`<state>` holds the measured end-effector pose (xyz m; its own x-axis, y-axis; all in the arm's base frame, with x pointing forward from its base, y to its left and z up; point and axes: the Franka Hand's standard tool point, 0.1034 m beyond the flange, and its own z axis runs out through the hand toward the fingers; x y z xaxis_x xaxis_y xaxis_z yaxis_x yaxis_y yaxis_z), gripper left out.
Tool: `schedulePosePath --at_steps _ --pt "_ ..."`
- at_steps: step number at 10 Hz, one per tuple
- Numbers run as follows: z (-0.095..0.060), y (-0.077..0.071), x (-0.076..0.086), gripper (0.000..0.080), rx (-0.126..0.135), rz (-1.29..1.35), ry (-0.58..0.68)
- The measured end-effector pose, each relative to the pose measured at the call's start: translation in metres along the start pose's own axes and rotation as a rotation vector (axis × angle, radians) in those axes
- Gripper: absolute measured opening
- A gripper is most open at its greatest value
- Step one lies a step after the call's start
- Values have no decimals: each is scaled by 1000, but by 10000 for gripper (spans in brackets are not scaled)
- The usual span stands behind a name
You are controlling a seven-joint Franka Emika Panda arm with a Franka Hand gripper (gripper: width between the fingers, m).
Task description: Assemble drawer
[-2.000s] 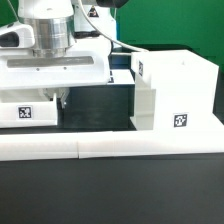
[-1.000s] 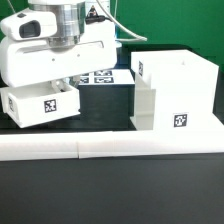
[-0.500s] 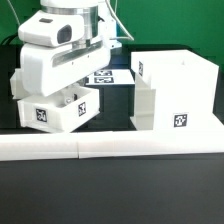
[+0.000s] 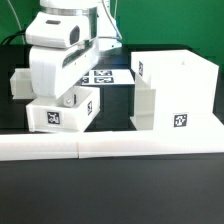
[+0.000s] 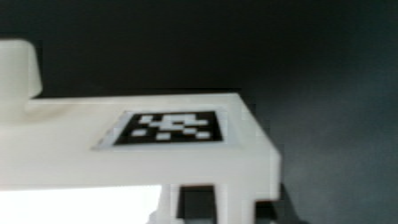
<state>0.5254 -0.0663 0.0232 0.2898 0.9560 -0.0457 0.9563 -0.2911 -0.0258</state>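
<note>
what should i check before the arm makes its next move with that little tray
1. Claw shut on the held tray, gripping its wall: ok.
2. Held tray apart from the casing, with a dark gap between them: ok.
3. Held tray lifted off the table or resting on it: cannot tell.
4. Casing's opening turned toward the held tray: cannot tell.
5. Other tray behind, at the exterior view's left, out of the stretch between held tray and casing: ok.
</note>
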Motion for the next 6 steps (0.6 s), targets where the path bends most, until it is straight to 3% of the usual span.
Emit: schedulePosePath --at_steps 2,4,6 --pt "0 0 1 41 -2 -143 -18" --pt "1 1 14 41 10 -179 -20" --pt "3 3 15 41 11 -180 -19"
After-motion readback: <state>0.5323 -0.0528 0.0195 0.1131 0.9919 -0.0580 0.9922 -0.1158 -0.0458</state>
